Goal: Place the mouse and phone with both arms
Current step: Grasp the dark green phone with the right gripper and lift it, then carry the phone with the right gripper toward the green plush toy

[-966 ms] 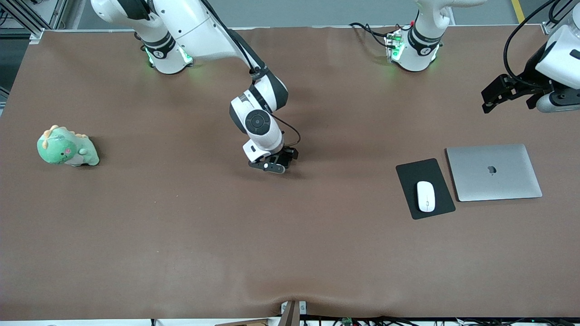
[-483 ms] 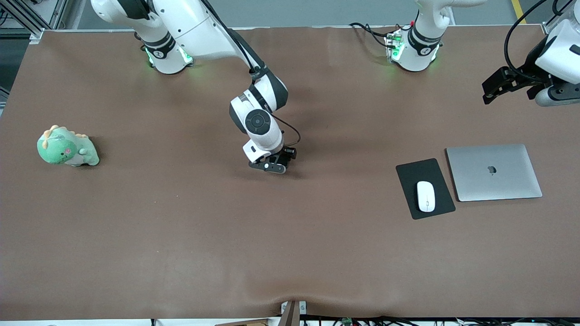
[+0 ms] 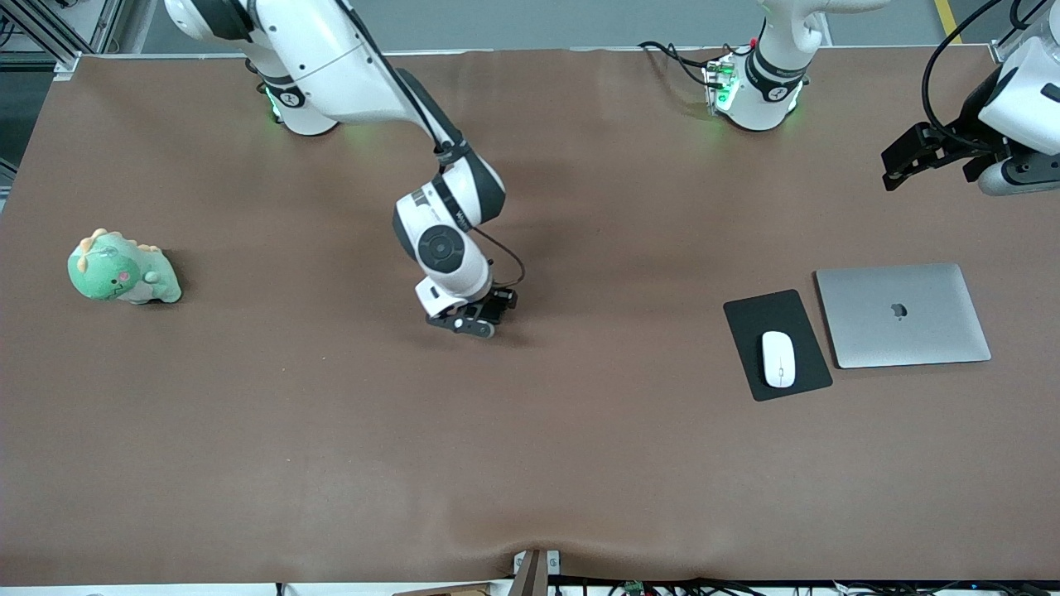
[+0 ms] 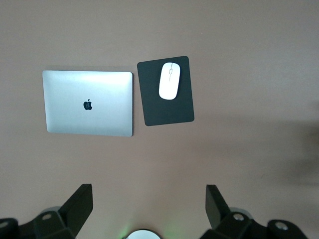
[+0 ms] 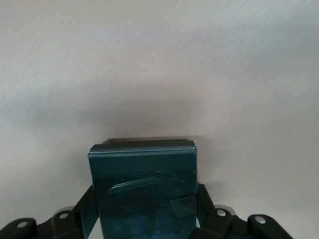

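The white mouse (image 3: 778,358) (image 4: 169,80) lies on a black mouse pad (image 3: 774,312) (image 4: 168,113) toward the left arm's end of the table. My right gripper (image 3: 469,319) (image 5: 147,199) is low over the middle of the table, shut on the black phone (image 5: 143,174), which sticks out from between the fingers (image 5: 89,201). In the front view the hand hides the phone. My left gripper (image 3: 909,161) (image 4: 148,204) hangs open with nothing in it, high over the table's edge at the left arm's end.
A shut silver laptop (image 3: 903,314) (image 4: 88,103) lies beside the mouse pad, toward the left arm's end. A green dinosaur plush (image 3: 122,269) sits near the right arm's end of the table. Brown cloth covers the table (image 3: 530,455).
My right gripper has shut on the phone and shifted with it toward the right arm's end of the table. My left gripper drew back a little toward the robots' bases, then held still.
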Robot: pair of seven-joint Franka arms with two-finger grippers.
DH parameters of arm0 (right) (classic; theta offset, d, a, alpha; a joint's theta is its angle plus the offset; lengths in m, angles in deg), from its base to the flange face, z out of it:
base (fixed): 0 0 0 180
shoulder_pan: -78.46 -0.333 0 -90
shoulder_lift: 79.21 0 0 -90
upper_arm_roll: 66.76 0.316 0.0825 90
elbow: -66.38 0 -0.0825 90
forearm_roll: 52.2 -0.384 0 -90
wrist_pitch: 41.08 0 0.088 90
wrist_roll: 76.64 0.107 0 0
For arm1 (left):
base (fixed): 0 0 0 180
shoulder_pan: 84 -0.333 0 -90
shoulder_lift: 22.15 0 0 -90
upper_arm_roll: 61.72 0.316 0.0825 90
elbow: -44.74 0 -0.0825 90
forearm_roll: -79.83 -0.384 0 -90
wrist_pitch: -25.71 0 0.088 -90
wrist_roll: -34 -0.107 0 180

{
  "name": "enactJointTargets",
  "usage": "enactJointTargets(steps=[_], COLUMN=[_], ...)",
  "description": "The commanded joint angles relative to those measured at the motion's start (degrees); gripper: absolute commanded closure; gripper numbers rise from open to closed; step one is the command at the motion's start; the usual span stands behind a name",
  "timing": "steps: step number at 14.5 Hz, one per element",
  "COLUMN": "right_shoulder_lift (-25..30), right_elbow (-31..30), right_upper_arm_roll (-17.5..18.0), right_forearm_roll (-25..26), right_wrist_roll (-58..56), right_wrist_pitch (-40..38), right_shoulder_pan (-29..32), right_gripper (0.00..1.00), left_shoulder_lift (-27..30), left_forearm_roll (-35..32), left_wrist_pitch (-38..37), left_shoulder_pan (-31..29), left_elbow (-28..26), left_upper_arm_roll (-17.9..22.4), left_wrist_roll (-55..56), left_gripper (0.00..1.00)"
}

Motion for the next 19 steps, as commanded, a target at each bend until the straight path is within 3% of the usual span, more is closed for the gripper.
enactJointTargets(steps=[1, 15, 19], right_shoulder_lift=[3.5, 15.4, 17.4], right_elbow=[-0.5, -15.9, -19.6], right_upper_arm_roll=[0.7, -0.3, -0.7], right_forearm_roll=[0.6, 2.0, 6.0], right_wrist_roll=[-2.9, -21.0, -21.2], right_wrist_pitch=[-4.9, -6.9, -5.6], right_shoulder_pan=[4.0, 21.4, 23.6], right_gripper=[1.0, 1.0, 1.0], left_shoulder_lift=[0.6, -0.8, -0.8], left_forearm_roll=[1.2, 2.4, 2.7], left_wrist_pitch=[-0.2, 1.0, 1.0], left_shoulder_pan=[0.2, 0.5, 0.7], left_elbow=[-0.2, -0.3, -0.4], left_upper_arm_roll=[0.2, 0.0, -0.1], left_wrist_roll=[-0.1, 0.0, 0.0], left_gripper=[0.0, 0.0, 0.0])
